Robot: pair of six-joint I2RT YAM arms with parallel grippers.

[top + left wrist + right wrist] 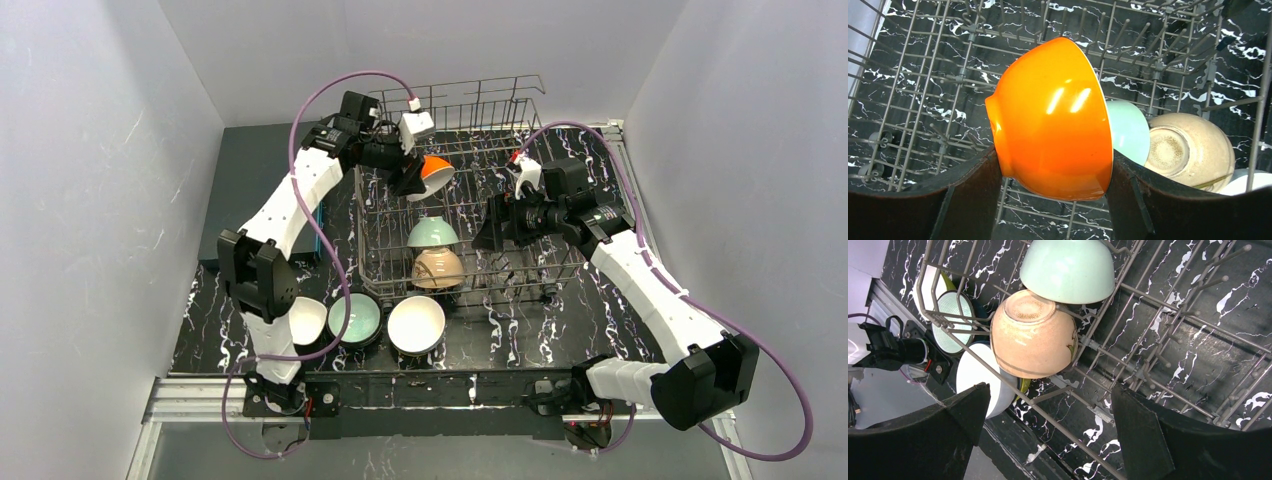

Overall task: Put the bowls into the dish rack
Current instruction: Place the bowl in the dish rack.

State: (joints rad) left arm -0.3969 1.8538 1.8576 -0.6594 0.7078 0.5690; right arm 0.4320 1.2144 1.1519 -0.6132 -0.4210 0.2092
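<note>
**Currently six bowls in view, one orange bowl in the left gripper**

Six bowls show from above. One is held, two sit in the dish rack (470, 105), and three stand on the black marbled table (600, 310) just in front of it.

The orange bowl (1053, 120) is glossy outside with a thin white rim. It is tipped on its side over the tines at the rack's rear left. The left gripper (418, 178) is clamped across it, one finger on each side. The left arm reaches up and forward over the rack's left wall.

A mint green bowl (432, 232) and a peach-tan bowl (438, 268) lie upside down at the rack's front, touching each other.

On the table are a white bowl (308, 318), a teal-lined bowl (356, 318) and a second white bowl (416, 324).

The right gripper (490, 232) hangs inside the rack's right half with its jaws wide apart and nothing between them. It points toward the two racked bowls.
</note>
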